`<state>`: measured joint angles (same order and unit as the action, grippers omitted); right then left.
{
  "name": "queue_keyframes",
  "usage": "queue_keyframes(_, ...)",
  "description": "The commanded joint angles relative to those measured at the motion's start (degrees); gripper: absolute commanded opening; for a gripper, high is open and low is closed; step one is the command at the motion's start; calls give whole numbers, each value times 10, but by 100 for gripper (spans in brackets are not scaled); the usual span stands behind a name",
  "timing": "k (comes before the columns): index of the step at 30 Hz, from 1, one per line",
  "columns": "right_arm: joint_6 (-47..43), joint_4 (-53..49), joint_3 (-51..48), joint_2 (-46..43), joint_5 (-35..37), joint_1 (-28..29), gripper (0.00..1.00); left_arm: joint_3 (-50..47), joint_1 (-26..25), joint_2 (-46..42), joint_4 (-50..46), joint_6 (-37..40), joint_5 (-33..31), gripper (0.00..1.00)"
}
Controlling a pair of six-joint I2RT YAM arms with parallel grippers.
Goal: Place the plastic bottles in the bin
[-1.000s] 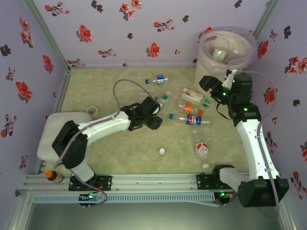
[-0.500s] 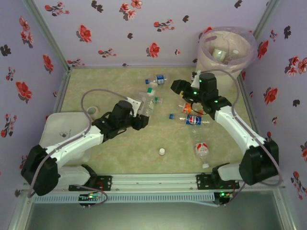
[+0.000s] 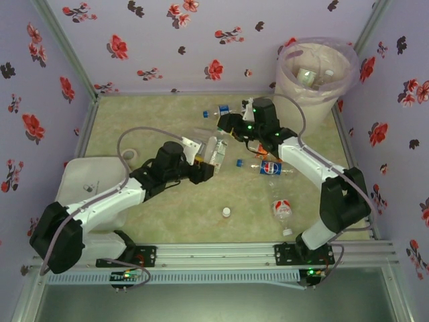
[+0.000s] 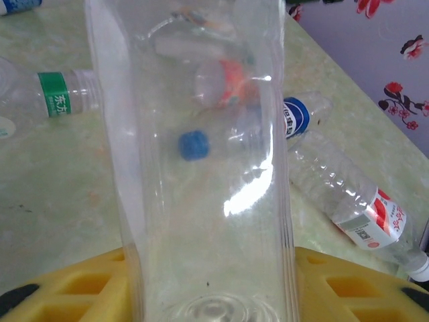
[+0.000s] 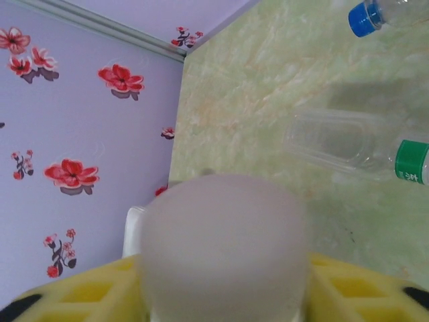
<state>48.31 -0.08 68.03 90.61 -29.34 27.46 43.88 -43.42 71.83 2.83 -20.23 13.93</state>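
At least six bottles (image 3: 271,168), one bin (image 3: 289,86), one cap (image 3: 226,212)

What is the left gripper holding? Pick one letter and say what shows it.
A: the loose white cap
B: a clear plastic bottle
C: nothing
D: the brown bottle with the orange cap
B: in the left wrist view, a clear plastic bottle stands clamped between the yellow pads of the left gripper.
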Motion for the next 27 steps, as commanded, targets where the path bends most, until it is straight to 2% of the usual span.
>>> queue_keyframes(1,-20,-18,14,-17,7,-1,42,16,4,10,11,7,28,28)
queue_keyframes(7,-33,-36,9,-31,25,-1,31,21,4,25,22,3,28,31)
queue_keyframes(11,-53,-58,21,-37,40,-4,23,21,4,25,23,0,27,42)
queue_keyframes(15,-93,-113,65,-45,52,-20,18,24,6,23,5,0,25,60)
queue_keyframes(18,-140,-177,120,-53,67,-41,9,25,7,22,-5,1,22,92)
queue_keyframes(19,-158,-201,140,-56,73,-50,5,24,7,21,-5,-1,20,100)
queue_keyframes(20,-179,-224,163,-60,79,-59,0,23,8,20,-5,-2,17,100)
queue_keyframes(27,-302,-341,333,-71,151,-137,0,26,11,25,-10,-2,10,100)
